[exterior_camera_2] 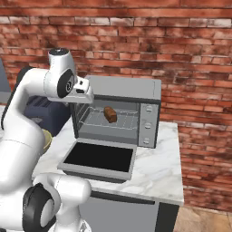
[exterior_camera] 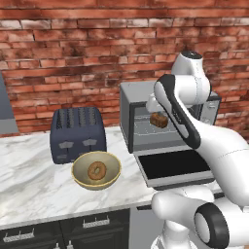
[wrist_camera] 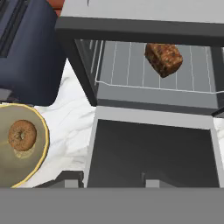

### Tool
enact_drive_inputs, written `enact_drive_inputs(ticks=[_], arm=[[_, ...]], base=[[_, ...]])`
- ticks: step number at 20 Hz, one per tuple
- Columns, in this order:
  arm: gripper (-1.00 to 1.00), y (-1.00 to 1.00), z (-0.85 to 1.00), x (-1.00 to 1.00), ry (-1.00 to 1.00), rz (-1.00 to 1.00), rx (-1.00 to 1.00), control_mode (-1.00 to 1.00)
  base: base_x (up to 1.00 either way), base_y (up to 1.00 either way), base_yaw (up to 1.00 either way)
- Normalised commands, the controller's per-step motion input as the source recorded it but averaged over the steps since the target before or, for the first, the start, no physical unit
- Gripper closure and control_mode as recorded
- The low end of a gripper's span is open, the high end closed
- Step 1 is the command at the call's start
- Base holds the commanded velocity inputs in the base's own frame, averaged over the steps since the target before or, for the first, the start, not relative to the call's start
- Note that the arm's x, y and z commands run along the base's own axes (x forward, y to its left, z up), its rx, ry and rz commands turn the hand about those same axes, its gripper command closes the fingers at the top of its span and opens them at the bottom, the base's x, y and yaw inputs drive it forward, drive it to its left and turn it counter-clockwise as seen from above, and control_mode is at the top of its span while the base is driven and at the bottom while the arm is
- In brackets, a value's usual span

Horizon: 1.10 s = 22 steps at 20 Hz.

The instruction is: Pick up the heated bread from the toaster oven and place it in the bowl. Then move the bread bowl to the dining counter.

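Note:
The heated bread [exterior_camera: 159, 120] [exterior_camera_2: 110, 114] [wrist_camera: 163, 59], a chunky brown piece, lies on the wire rack inside the grey toaster oven [exterior_camera: 141, 92] [exterior_camera_2: 122, 88] [wrist_camera: 131, 13]. The oven's glass door [exterior_camera: 175, 165] [exterior_camera_2: 99, 157] [wrist_camera: 148, 148] hangs down flat. My gripper [wrist_camera: 112, 178] hovers above and in front of that door, open, with nothing between its fingers, well short of the bread. The tan bowl [exterior_camera: 80, 177] [wrist_camera: 43, 140] sits left of the oven with a brown doughnut [exterior_camera: 97, 171] [wrist_camera: 22, 135] in it. Whether the white marble counter [exterior_camera: 29, 185] [exterior_camera_2: 158, 167] under them is the dining counter, I cannot tell.
A dark blue slot toaster [exterior_camera: 78, 133] [wrist_camera: 30, 57] stands behind the bowl, close to the oven's left side. A brick wall [exterior_camera: 73, 58] closes the back. The counter ends just right of the oven [exterior_camera_2: 179, 181]. Dark cabinets with silver handles [exterior_camera: 96, 223] run below.

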Motion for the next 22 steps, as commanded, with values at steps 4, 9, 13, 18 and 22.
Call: enact_drive_inputs(ticks=[4, 9, 13, 18, 22], arm=[[-1.00, -0.07, -0.20, -0.06, -0.01, 0.00, 0.00, -1.00], [-1.00, -0.46, -0.67, -0.15, -0.05, 0.00, 0.05, -1.00], [-1.00, -0.51, -0.65, 0.11, -0.23, 0.00, 0.05, -1.00], [-1.00, -0.37, -0.23, 0.44, -0.19, 0.00, 0.00, -1.00], [-1.00, -0.03, -0.04, 0.48, -0.11, 0.00, 0.00, -1.00]], base=[[0.00, 0.00, 0.00], [0.00, 0.00, 0.00], [0.00, 0.00, 0.00], [0.00, 0.00, 0.00], [0.00, 0.00, 0.00]])
